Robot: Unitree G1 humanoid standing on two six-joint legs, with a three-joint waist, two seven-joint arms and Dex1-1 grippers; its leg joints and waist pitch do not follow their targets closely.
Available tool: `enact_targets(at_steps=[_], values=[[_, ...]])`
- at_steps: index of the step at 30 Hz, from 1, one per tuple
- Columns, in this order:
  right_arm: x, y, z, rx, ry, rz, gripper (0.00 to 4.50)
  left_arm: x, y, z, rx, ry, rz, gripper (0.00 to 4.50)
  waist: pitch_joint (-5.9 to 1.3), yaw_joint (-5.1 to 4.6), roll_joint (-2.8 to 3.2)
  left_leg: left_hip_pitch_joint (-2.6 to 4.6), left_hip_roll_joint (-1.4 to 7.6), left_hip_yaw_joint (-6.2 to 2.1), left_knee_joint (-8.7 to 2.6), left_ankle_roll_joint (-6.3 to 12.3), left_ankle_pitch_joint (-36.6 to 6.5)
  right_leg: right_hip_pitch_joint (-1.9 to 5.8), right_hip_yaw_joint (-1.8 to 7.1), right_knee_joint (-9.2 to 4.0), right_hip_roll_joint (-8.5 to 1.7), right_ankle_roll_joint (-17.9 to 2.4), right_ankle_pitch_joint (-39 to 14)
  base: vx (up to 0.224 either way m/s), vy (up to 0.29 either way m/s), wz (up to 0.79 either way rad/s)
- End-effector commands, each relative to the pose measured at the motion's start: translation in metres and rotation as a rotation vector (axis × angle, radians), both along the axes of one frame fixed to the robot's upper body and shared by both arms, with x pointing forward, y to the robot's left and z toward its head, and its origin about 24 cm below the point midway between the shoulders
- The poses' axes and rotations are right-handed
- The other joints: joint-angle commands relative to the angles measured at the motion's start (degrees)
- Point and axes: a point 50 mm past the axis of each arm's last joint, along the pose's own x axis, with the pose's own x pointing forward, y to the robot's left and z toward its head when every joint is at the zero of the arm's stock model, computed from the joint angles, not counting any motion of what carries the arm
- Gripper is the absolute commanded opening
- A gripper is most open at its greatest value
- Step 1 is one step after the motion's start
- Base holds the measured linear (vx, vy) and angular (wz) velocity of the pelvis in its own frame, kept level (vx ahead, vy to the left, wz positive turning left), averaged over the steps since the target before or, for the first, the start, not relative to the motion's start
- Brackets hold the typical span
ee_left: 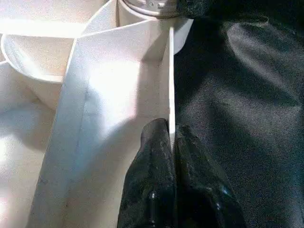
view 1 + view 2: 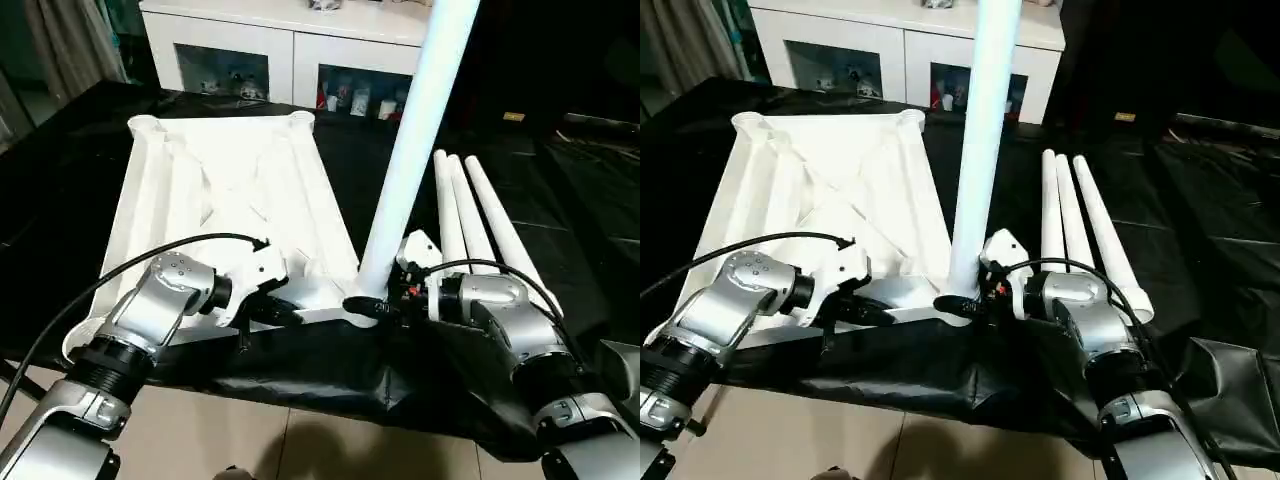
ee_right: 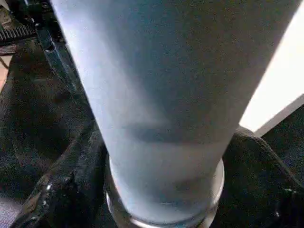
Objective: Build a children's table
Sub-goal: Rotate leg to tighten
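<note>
Both forearms reach forward: left gripper [image 1: 172,142] jaws pinch tabletop [image 2: 235,190] rim; right gripper [image 2: 375,305] jaws straddle upright leg [image 2: 415,150].

**Camera Placement**

The two eye views look forward and down from head height over both silver forearms onto the black-covered surface [image 2: 90,150], toward the white cabinet [image 2: 280,45] at its far edge. Both share the upturned table top [image 2: 830,190], the standing leg [image 2: 410,150] and three loose legs [image 2: 1075,225].

The left wrist view sits close along the left hand [image 1: 173,137] at the top's thin edge wall. The right wrist view sits closer still, against the standing leg's base.
</note>
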Motion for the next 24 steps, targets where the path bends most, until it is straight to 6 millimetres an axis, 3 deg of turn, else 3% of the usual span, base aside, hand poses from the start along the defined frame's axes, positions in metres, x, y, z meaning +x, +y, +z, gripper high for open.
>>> enact_targets(at_steps=[1, 8, 10, 11, 13, 15, 16, 17, 21, 24], values=[[0.002, -0.005, 0.003, -0.019, -0.008, -0.011, 3.12, -0.003, -0.011, 0.004, -0.046, 0.022, -0.066, 0.0, -3.92, -0.14, 0.34, 0.21, 1.7, -0.23, -3.81, 2.24, -11.0, 3.34, 3.22, -3.58, -3.41, -12.5, -10.2, 0.0, 0.0, 0.0], [0.003, -0.007, -0.001, 0.005, 0.001, -0.072, 2.75, 0.001, -0.013, 0.002, -0.043, 0.019, -0.027, 0.0, -3.94, -0.15, 0.8, 0.34, 1.71, -0.28, -3.83, 1.91, -11.5, 3.3, 3.21, -3.55, -3.37, -12.8, -9.7, 0.0, 0.0, 0.0], [0.015, -0.009, -0.007, 0.064, 0.015, -0.317, 2.73, 0.015, -0.02, 0.0, -0.041, -0.055, 0.105, 0.0, -3.75, -0.36, 0.69, 0.36, 1.65, -0.19, -3.92, 1.49, -12.3, 3.12, 3.28, -3.82, -3.36, -12.8, -10.7, 0.0, 0.0, 0.0], [0.021, -0.009, -0.013, 0.083, 0.035, -0.48, 2.72, 0.022, -0.025, -0.001, -0.044, -0.098, 0.18, 0.0, -3.62, -0.41, 0.64, 0.74, 1.54, -0.32, -3.98, 0.28, -14.3, 2.99, 3.22, -4.24, -3.52, -12.1, -14.5, 0.0, 0.0, 0.0], [0.023, -0.008, -0.018, 0.085, 0.044, -0.571, 2.72, 0.029, -0.031, -0.002, -0.055, -0.1, 0.272, 0.0, -3.73, -0.56, 0.51, 0.74, 1.42, -0.45, -3.97, -0.83, -15.0, 3.13, 3.11, -4.68, -3.71, -10.1, -19.2, 0.0, 0.0, 0.0], [0.026, -0.003, -0.026, 0.094, 0.063, -0.748, 2.72, 0.036, -0.043, -0.006, -0.052, -0.113, 0.365, 0.0, -3.65, -0.51, 0.79, 0.86, 1.24, -0.34, -3.91, -0.46, -15.3, 2.77, 3.18, -5.05, -3.63, -9.2, -20.2, 0.0, 0.0, 0.0], [0.027, -0.001, -0.028, 0.094, 0.072, -0.804, 2.72, 0.038, -0.046, -0.007, -0.049, -0.115, 0.383, 0.0, -3.69, -0.63, 0.6, 0.73, 1.21, -0.26, -3.91, -0.32, -15.1, 2.86, 3.18, -5.1, -3.6, -9.0, -20.4, 0.0, 0.0, 0.0], [0.029, 0.004, -0.032, 0.08, 0.077, -0.882, 2.72, 0.041, -0.054, -0.008, -0.059, -0.114, 0.428, 0.0, -3.79, -0.56, 0.98, 0.74, 1.19, -0.34, -3.94, -0.49, -14.4, 2.79, 3.16, -5.04, -3.61, -8.9, -20.3, 0.0, 0.0, 0.0], [0.032, 0.021, -0.034, 0.049, 0.069, -0.995, 2.72, 0.045, -0.072, -0.009, -0.064, -0.116, 0.482, 0.0, -3.96, -0.51, 1.11, 0.43, 1.04, -0.29, -3.9, 0.31, -14.1, 2.85, 3.02, -5.01, -3.42, -8.4, -18.7, 0.0, 0.0, 0.0], [0.035, 0.035, -0.028, 0.07, 0.05, -0.964, 2.72, 0.048, -0.079, -0.01, -0.047, -0.139, 0.485, 0.0, -4.04, -0.53, 1.24, 0.32, 0.97, -0.29, -3.92, 0.88, -14.3, 2.89, 2.96, -4.97, -3.25, -8.4, -17.4, 0.0, 0.0, 0.0]])
